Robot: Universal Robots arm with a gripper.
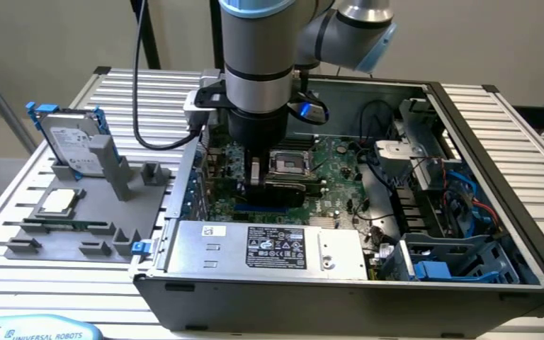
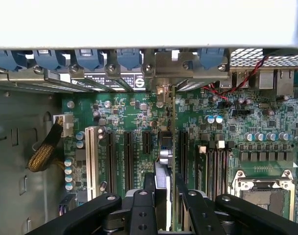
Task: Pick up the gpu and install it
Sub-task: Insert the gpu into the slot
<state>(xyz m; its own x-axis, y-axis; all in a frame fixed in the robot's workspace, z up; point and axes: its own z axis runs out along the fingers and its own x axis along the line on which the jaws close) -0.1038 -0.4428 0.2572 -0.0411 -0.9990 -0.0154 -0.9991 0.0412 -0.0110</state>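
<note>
Green board everywhere, gpu (image 2: 163, 161) edge-on in the gripper (image 2: 162, 193), pinched between the fingers | inside the open case (image 1: 499, 149), above the motherboard (image 2: 124, 107) slots | step: seating it, I'd say | needs: dead-straight slot alignment

Green motherboard (image 2: 139, 117) with black slots, blue clips (image 2: 90, 58) above; grey tray (image 1: 74, 227); silver hard drive (image 1: 69, 145) on blue rails.
</note>
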